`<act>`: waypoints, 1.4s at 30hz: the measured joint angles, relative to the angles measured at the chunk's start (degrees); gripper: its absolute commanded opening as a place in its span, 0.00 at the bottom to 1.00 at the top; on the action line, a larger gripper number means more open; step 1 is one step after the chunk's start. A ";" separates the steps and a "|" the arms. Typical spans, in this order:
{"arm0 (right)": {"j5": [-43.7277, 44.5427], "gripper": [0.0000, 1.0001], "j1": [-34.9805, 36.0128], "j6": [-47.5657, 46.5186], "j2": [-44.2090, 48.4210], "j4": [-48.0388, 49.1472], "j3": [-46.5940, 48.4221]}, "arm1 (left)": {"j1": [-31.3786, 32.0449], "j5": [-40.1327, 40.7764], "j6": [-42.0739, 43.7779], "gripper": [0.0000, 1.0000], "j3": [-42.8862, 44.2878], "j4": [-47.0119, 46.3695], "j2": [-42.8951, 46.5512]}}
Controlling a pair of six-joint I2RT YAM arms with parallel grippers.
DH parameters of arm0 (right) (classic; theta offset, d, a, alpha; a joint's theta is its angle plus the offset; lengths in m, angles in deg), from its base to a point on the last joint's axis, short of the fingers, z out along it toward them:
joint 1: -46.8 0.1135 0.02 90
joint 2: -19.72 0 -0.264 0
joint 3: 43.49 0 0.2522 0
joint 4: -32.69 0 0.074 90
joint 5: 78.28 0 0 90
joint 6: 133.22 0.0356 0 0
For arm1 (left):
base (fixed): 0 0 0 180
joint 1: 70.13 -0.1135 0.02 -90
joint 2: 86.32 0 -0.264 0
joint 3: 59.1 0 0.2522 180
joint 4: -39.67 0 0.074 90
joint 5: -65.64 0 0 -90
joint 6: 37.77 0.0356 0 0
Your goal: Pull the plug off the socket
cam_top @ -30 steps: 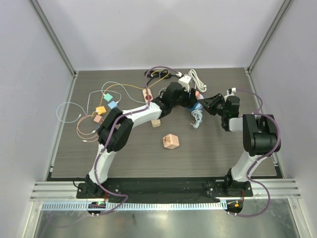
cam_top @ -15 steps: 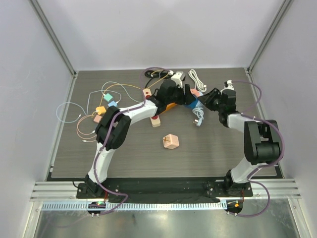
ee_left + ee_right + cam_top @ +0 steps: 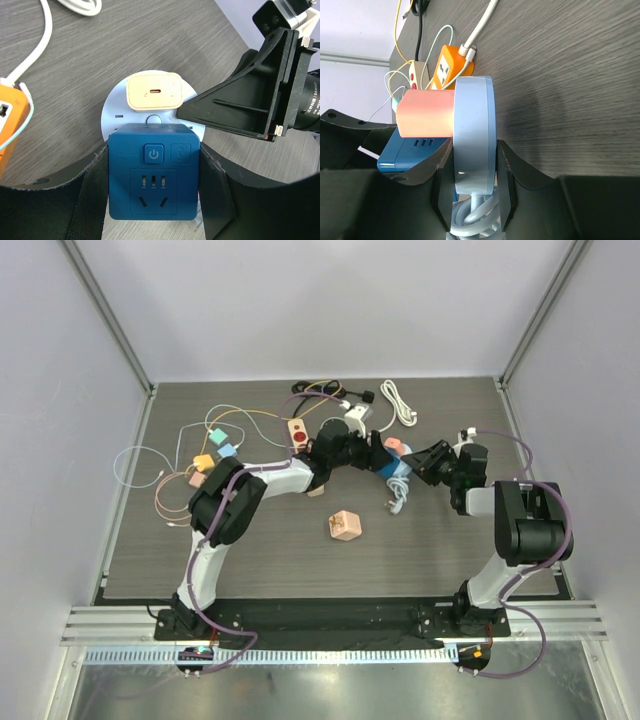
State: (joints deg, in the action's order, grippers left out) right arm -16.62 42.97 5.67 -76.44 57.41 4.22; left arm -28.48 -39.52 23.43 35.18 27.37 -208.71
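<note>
The joined pair has just swung down and toward the near side of the table, carried between both arms, but nothing has come apart. The blue cube plug (image 3: 150, 197) sits against the pale-blue round socket (image 3: 474, 110), with the peach charger (image 3: 152, 91) seated in the same disc just beyond it. The left gripper (image 3: 154, 165) is pressed onto the cube's two side faces. The right gripper (image 3: 474, 172) pinches the disc's rim from either side, with the coiled cable under it. So the task is braced but not done: the hold is set for a straight pull apart. The seam is hidden behind the cube, so I cannot say whether its pins have started to slide out. Compared with a second ago, both wrists lie lower in the top view, and the black plug (image 3: 357, 416) behind them is uncovered.
</note>
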 measured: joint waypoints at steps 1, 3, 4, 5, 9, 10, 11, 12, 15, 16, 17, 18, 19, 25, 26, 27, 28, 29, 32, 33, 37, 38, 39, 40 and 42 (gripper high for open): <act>-0.07 0.01 0.00 -0.15 0.00 -0.33 0.04 | 0.00 -0.13 0.35 0.00 -0.07 -0.07 0.07; 0.57 0.01 0.26 -1.57 0.70 -1.75 0.74 | -0.04 -0.22 0.55 0.00 0.07 0.00 0.20; 1.57 0.01 0.76 -2.71 1.33 -3.28 1.44 | -0.07 -0.20 0.46 0.00 0.42 0.26 0.20; 3.15 0.01 1.44 -3.80 2.23 -4.94 2.21 | -0.17 -0.11 0.22 0.00 0.92 0.70 0.20; 11.19 0.01 4.85 -8.13 5.77 -9.55 5.33 | -0.81 1.16 -2.38 0.00 5.73 6.12 0.20; 13.38 0.01 5.70 -8.66 6.34 -9.70 5.95 | -0.94 1.66 -2.84 0.00 8.57 9.53 -0.11; 14.60 0.01 6.05 -8.76 6.60 -9.44 6.38 | -1.07 1.95 -3.37 0.00 11.15 12.39 -0.42; 15.91 0.01 6.32 -9.01 6.95 -9.07 6.99 | -1.18 2.08 -4.09 0.00 13.62 14.91 -0.70; 18.60 0.01 6.78 -9.99 7.96 -8.37 8.13 | -1.25 2.54 -5.49 0.00 17.33 18.23 -0.96; 19.21 0.01 6.95 -10.49 8.24 -8.52 8.33 | -1.29 2.47 -5.66 0.00 17.64 18.34 -0.96; 19.85 0.01 7.10 -10.95 8.46 -8.83 8.41 | -1.29 2.40 -5.77 0.00 17.68 18.60 -0.96; 20.22 0.01 7.28 -11.32 8.55 -9.20 8.44 | -1.29 2.40 -5.79 0.00 17.68 19.04 -0.96; 20.83 0.01 7.58 -11.76 8.72 -10.10 8.44 | -1.27 2.38 -5.73 0.00 17.68 19.63 -0.96; 25.35 0.01 9.97 -14.80 10.80 -14.88 8.48 | -0.79 3.52 -4.37 0.00 20.81 28.50 -0.96; 26.08 0.01 10.25 -15.23 11.10 -15.13 8.52 | -0.70 3.87 -3.93 0.00 21.42 29.46 -0.96; 26.91 0.01 10.64 -15.63 11.32 -15.39 8.66 | -0.61 4.22 -3.65 0.00 22.12 30.58 -0.96; 27.78 0.01 11.17 -15.91 11.39 -15.61 8.85 | -0.52 4.63 -3.43 0.00 22.99 31.95 -0.96; 28.52 0.01 11.69 -16.06 11.39 -15.85 9.16 | -0.52 5.07 -3.08 0.00 23.78 33.38 -0.96; 30.56 0.01 12.74 -17.14 11.39 -16.31 10.05 | -0.81 4.96 -2.62 0.00 24.57 34.40 -0.96; 30.34 0.01 12.68 -17.05 11.39 -16.24 10.08 | -0.94 4.48 -2.56 0.00 24.52 34.07 -0.96; 25.81 0.01 10.05 -15.50 11.39 -14.14 8.66 | -1.14 2.38 -1.57 0.00 22.05 29.55 -0.92; 24.33 0.01 9.25 -15.02 11.39 -13.75 8.09 | -1.05 1.90 -0.79 0.00 21.11 28.22 -0.90; 22.82 0.01 8.46 -14.53 11.37 -13.42 7.43 | -0.98 1.33 -0.07 0.00 20.00 26.73 -0.87; 21.35 0.01 7.89 -14.19 11.37 -13.35 7.02 | -0.96 0.48 0.87 0.00 18.43 24.83 -0.74; 17.79 0.01 6.54 -13.07 10.71 -13.25 6.19 | -0.96 -0.79 2.34 0.00 16.13 21.94 -0.72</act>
State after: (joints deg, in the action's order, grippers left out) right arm 1.17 49.50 -7.40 -65.73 44.16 10.41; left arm -29.45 -40.31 25.77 51.31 49.31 -209.43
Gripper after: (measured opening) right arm 0.385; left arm 0.621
